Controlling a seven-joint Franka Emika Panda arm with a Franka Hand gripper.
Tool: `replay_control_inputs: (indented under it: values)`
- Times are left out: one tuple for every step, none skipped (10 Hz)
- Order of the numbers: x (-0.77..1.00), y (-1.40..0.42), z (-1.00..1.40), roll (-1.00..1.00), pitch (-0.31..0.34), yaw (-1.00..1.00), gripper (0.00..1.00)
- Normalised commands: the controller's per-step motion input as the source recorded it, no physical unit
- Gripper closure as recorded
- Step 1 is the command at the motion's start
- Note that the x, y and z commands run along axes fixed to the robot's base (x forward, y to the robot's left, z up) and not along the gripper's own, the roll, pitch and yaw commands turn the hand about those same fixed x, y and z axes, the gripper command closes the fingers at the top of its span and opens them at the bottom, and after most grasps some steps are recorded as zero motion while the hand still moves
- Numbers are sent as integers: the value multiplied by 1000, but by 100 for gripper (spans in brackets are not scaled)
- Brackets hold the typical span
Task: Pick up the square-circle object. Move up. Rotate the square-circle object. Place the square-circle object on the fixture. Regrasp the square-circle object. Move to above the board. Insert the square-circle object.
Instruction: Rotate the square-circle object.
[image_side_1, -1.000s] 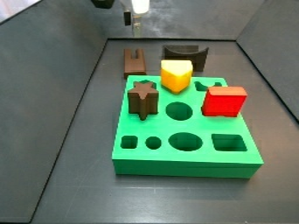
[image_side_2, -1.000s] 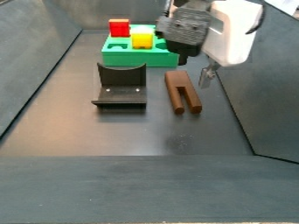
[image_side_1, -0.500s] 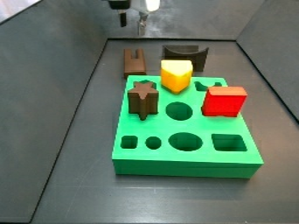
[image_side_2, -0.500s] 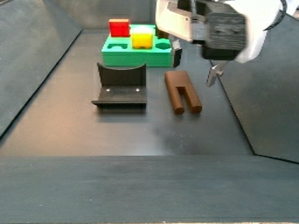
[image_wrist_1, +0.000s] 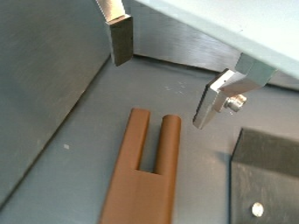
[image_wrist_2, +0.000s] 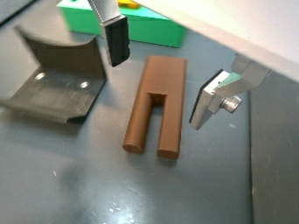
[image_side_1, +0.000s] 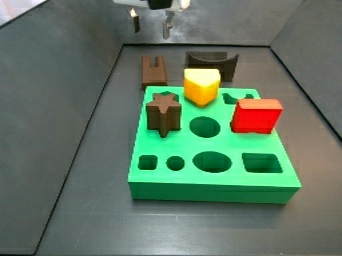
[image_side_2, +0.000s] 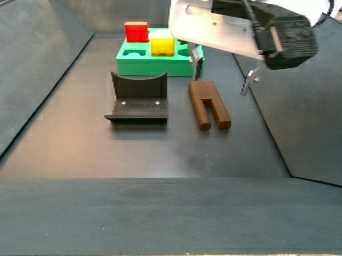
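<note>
1. Side view: gripper (image_side_2: 222, 72) has stayed in place since a second ago, still hanging above the square-circle object (image_side_2: 207, 104).
2. Wrist view: fingers (image_wrist_2: 117, 41) spread wide, nothing held.
3. Object lies flat beside the fixture (image_side_2: 136, 97); pickup not begun.

Side views face each other across the board (image_side_1: 214, 150); wrist views look down, close.

probably a robotics lab: a grey-walled test bin (image_side_2: 54, 100) holding a green peg board (image_side_1: 214, 160).
</note>
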Motion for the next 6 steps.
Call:
replay_control_inputs:
  values:
    - [34, -3, -28, 8, -26, 1000, 0]
    - [34, -3, -28, 10, -30, 1000, 0]
    - [34, -3, -28, 11, -35, 1000, 0]
    - [33, -3, -29, 15, -45, 1000, 0]
    - [32, -3, -29, 16, -48, 813, 0]
    - [31, -3, -30, 16, -47, 569, 0]
